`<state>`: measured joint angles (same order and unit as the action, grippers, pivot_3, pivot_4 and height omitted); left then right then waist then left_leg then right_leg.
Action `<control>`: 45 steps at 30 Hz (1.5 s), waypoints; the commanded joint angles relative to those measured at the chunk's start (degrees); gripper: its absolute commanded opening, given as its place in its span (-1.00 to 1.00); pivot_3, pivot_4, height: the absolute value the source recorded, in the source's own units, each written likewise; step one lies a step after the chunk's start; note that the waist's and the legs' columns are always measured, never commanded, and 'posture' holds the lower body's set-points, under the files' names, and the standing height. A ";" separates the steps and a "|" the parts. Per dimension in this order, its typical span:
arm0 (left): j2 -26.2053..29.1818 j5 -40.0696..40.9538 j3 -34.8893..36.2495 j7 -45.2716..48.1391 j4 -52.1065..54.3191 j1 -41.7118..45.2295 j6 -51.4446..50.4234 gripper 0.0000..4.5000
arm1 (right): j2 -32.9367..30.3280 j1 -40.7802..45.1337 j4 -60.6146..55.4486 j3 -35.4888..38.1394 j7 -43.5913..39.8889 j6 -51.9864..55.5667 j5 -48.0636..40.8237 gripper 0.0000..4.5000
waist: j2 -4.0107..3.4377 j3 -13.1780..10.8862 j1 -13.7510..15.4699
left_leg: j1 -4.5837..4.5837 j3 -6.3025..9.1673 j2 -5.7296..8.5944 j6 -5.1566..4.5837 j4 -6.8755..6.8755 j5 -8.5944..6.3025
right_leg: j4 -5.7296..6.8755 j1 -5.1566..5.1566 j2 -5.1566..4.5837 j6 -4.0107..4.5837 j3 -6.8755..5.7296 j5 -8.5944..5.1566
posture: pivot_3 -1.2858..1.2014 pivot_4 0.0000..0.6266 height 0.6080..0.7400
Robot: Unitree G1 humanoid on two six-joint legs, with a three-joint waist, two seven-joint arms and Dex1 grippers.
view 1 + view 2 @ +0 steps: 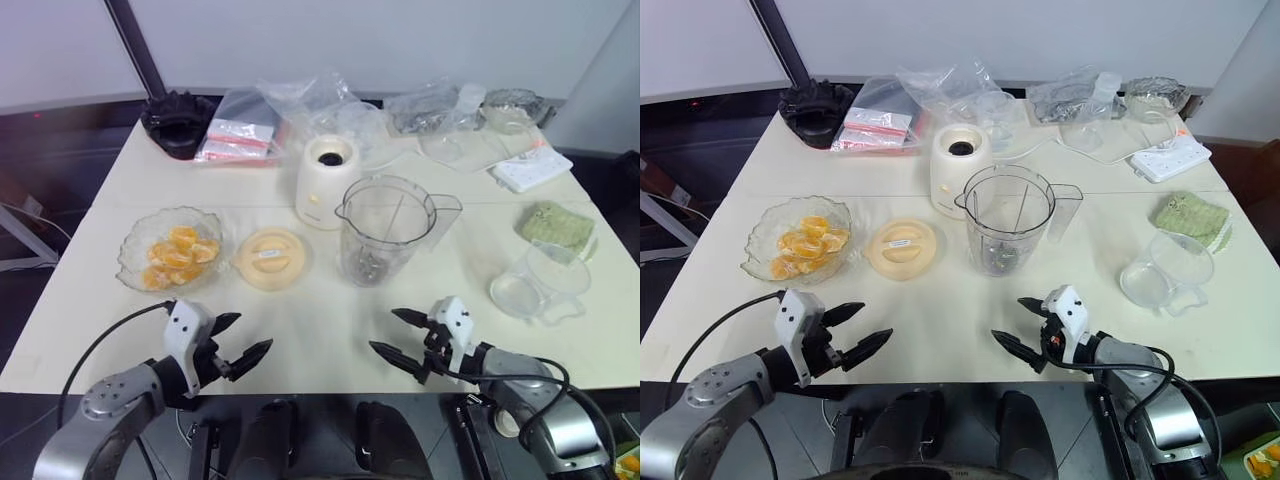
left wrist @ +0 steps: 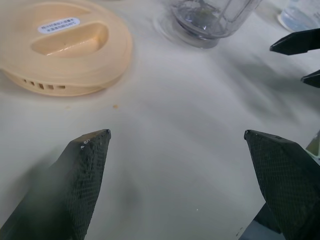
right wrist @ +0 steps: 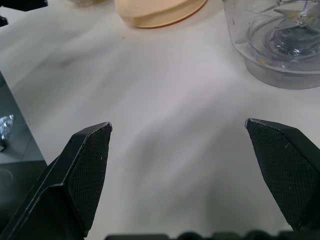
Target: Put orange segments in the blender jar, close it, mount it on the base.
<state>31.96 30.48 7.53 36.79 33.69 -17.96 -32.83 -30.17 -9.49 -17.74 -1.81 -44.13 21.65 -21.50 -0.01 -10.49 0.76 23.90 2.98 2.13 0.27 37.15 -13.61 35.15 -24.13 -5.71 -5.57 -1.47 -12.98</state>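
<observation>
Two black-fingered robot arms hang over the near edge of a wide cream-white table (image 1: 300,330), everything for the job laid out within reach beyond them. The large clear plastic blender jar (image 1: 385,232) stands upright and uncovered near the table's middle, mouth up and ready to take fruit, its metal blades visible at the bottom. Just behind it to the left sits the squat cream-white base (image 1: 324,182), its dark socket bare because nothing is mounted yet. The round pale-yellow lid (image 1: 270,258) lies flat on the table just left of the jar, set aside so the jar stays open. Further left, a clear scalloped glass bowl (image 1: 135,255) holds the glossy orange segments (image 1: 178,256), heaped together and untouched. The left gripper (image 1: 241,341) and right gripper (image 1: 399,334) both have their fingers spread wide and grasp nothing, poised apart above bare tabletop, seemingly before a first reach.
</observation>
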 commanded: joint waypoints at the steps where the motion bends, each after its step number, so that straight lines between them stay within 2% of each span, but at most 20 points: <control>1: 0.63 0.33 -0.16 0.85 0.34 0.27 0.49 0.98 | 0.50 -0.91 -2.76 0.09 0.80 -0.77 -0.11 1.00 | 0.00 0.00 0.02 | 0.00 0.00 0.00 0.00 0.01 0.00 | 0.00 0.01 0.01 0.00 0.00 0.00 | 0.03 -0.52 1.00; 22: 1.48 -0.48 -0.14 -0.22 1.12 1.10 0.19 0.98 | -0.21 -0.21 -2.26 0.63 1.27 -1.52 -0.13 1.00 | 0.00 0.00 -0.02 | -0.02 0.01 -0.02 0.00 0.01 0.00 | 0.01 0.01 0.03 0.00 0.00 0.00 | 0.03 -0.52 1.00; 31: 3.37 1.02 1.79 -0.24 1.86 4.61 -1.61 0.98 | -1.01 2.17 -2.76 0.53 0.59 -0.50 -0.57 1.00 | 0.00 0.00 0.00 | -0.04 0.01 -0.02 -0.01 0.02 0.01 | 0.05 0.02 0.06 0.01 0.00 0.01 | 0.03 -0.52 1.00; 33: 5.72 1.78 4.23 0.72 0.47 7.48 -2.33 0.98 | -1.69 2.66 -4.28 0.67 0.00 0.79 -1.49 1.00 | 0.01 0.00 0.05 | -0.04 0.02 -0.02 -0.01 0.02 0.01 | 0.06 0.02 0.08 0.01 0.00 0.01 | 0.03 -0.52 1.00; 36: 12.62 1.97 7.82 5.20 -4.17 13.57 -2.41 0.98 | -3.11 4.15 -7.91 0.99 -0.96 4.45 -4.22 1.00 | 0.01 -0.01 0.01 | -0.05 0.04 -0.02 -0.01 0.06 0.01 | 0.12 0.00 0.13 0.02 -0.02 0.01 | 0.03 -0.52 1.00; 39: 22.26 -0.12 9.21 11.88 -14.25 23.88 -0.07 0.98 | -4.84 6.48 -12.39 1.27 -1.86 9.32 -8.19 1.00 | 0.03 -0.03 -0.02 | -0.10 0.06 -0.03 -0.02 0.07 0.02 | 0.22 -0.01 0.17 0.03 -0.05 0.02 | 0.03 -0.52 1.00; 42: 30.59 -6.49 4.82 19.60 -26.29 34.13 8.17 0.98 | -6.03 8.45 -16.11 0.26 -1.76 14.33 -11.54 1.00 | 0.05 -0.04 -0.09 | -0.12 0.04 -0.03 -0.02 0.06 0.02 | 0.19 0.00 0.18 0.01 -0.05 0.01 | 0.03 -0.52 1.00; 45: 34.95 -17.12 -3.18 26.08 -40.19 43.07 22.95 0.98 | -6.13 9.38 -19.02 -0.82 -0.81 18.03 -13.90 1.00 | 0.05 -0.04 -0.06 | -0.05 -0.04 -0.02 -0.02 -0.03 0.02 | 0.06 -0.05 0.17 0.03 -0.04 0.02 | 0.03 -0.52 1.00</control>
<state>66.06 19.15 7.85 59.58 -0.71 23.45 -18.01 -36.08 -0.52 -33.91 -2.21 -45.30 38.21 -33.16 0.05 -10.53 0.70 23.84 2.88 2.13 0.25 37.09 -13.60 35.20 -24.19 -5.57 -5.57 -1.48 -12.98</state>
